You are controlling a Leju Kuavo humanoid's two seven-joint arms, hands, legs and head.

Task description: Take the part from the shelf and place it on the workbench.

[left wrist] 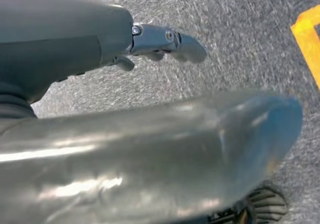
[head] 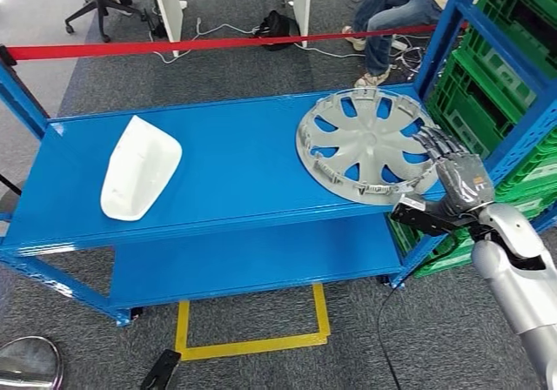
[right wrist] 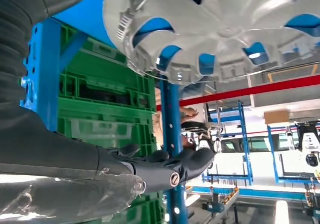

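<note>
In the head view, a silver hubcap (head: 363,144) lies flat on the right end of the blue shelf's (head: 243,159) top deck, its ribbed underside facing up; being round, it has no long axis, and its near right rim juts slightly past the deck's front edge. The right hand (head: 453,168) sits at that rim with fingers stretched over the edge, though whether it grips cannot be told. A white curved part (head: 140,165) lies well apart on the left, long axis running from near left to far right. Green crates (head: 506,68) fill the rack beside. In the left wrist view, the left hand (left wrist: 166,39) hangs over grey carpet, fingers extended, holding nothing. In the right wrist view, the hubcap sits near the straightened fingers (right wrist: 177,166), with no clear contact.
</note>
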